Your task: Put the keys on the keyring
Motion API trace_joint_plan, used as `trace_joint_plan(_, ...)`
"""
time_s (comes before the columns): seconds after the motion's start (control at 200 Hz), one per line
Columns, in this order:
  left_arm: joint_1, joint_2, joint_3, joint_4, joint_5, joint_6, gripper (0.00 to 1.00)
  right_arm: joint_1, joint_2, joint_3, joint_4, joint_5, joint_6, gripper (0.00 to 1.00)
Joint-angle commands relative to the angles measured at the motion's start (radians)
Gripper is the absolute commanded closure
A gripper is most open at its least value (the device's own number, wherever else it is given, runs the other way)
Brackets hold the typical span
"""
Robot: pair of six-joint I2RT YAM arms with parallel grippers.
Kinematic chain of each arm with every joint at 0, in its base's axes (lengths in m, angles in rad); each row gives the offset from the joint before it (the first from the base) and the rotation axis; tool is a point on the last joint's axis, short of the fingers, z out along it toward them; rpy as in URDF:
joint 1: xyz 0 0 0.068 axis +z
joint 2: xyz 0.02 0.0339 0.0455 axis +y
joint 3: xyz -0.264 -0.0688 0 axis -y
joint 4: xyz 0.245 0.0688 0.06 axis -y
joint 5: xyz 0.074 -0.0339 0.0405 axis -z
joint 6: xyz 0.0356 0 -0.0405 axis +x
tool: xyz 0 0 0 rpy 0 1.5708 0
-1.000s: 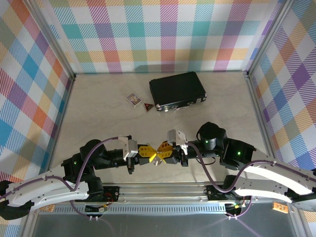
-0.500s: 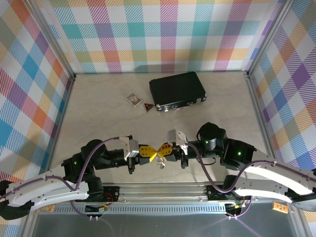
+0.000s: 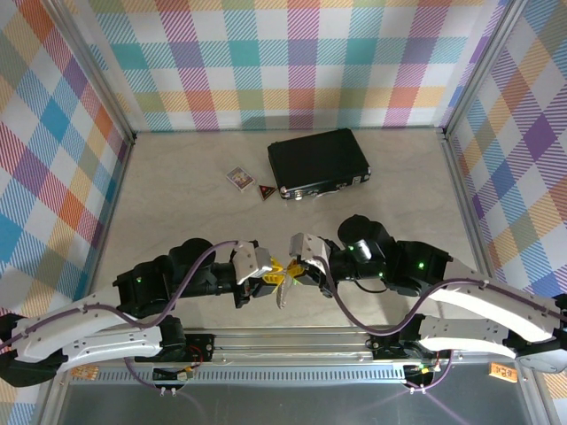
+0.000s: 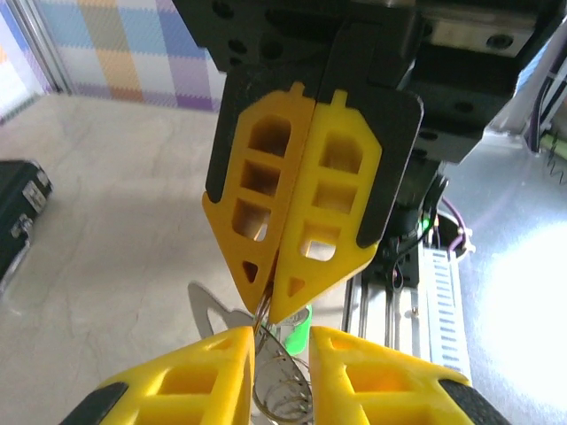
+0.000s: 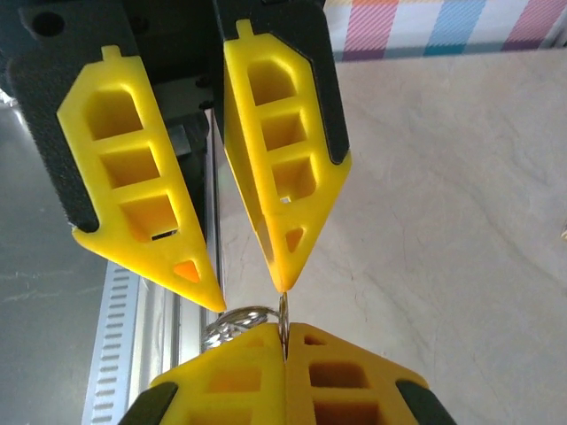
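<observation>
The silvery keyring (image 4: pixel 283 390) hangs between the two yellow-fingered grippers, just above the table's near edge. My right gripper (image 5: pixel 285 332) is shut on the keyring's (image 5: pixel 232 323) thin rim. In the left wrist view its closed fingertips (image 4: pixel 266 305) pinch the ring's top. My left gripper (image 4: pixel 282 335) is open, and the ring's coiled part lies in the gap, close to one finger. Behind the ring shows the bright green head of a key (image 4: pixel 304 326). From above, the left gripper (image 3: pixel 270 270) and right gripper (image 3: pixel 294 268) meet tip to tip, the keyring (image 3: pixel 283 290) dangling below.
A black case (image 3: pixel 319 164) lies at the back of the table, with a small patterned card box (image 3: pixel 239 178) and a red triangular tag (image 3: pixel 266 189) to its left. A metal rail (image 3: pixel 292 341) runs along the near edge under the grippers.
Both arms have shifted slightly away from the near edge and closer together. The left jaws have parted and no longer pinch the ring. The right gripper still holds it.
</observation>
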Motion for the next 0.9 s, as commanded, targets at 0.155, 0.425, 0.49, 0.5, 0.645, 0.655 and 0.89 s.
trace_joint_plan(0.155, -0.001, 0.037, 0.025, -0.008, 0.031, 0.030, 0.78, 0.003, -0.011, 0.021, 0.002, -0.086, -0.020, 1.00)
trace_joint_plan(0.425, -0.002, 0.049, 0.015, 0.011, 0.030, 0.034, 0.79, 0.003, -0.018, -0.003, 0.031, -0.156, 0.001, 1.00)
trace_joint_plan(0.49, -0.001, 0.051, 0.014, 0.017, 0.036, 0.034, 0.83, 0.003, -0.017, -0.005, 0.036, -0.163, 0.005, 1.00)
trace_joint_plan(0.5, -0.001, 0.051, 0.016, 0.019, 0.038, 0.032, 0.83, 0.003, -0.016, -0.005, 0.036, -0.163, 0.006, 1.00)
trace_joint_plan(0.645, -0.001, 0.051, 0.016, 0.028, 0.051, 0.031, 0.90, 0.003, -0.014, -0.006, 0.037, -0.171, 0.011, 1.00)
trace_joint_plan(0.655, -0.001, 0.052, 0.017, 0.030, 0.053, 0.030, 0.90, 0.003, -0.015, -0.006, 0.037, -0.172, 0.011, 1.00)
trace_joint_plan(0.89, -0.001, 0.010, -0.015, 0.085, 0.064, 0.022, 1.00, 0.003, -0.039, -0.009, 0.037, -0.213, 0.007, 1.00)
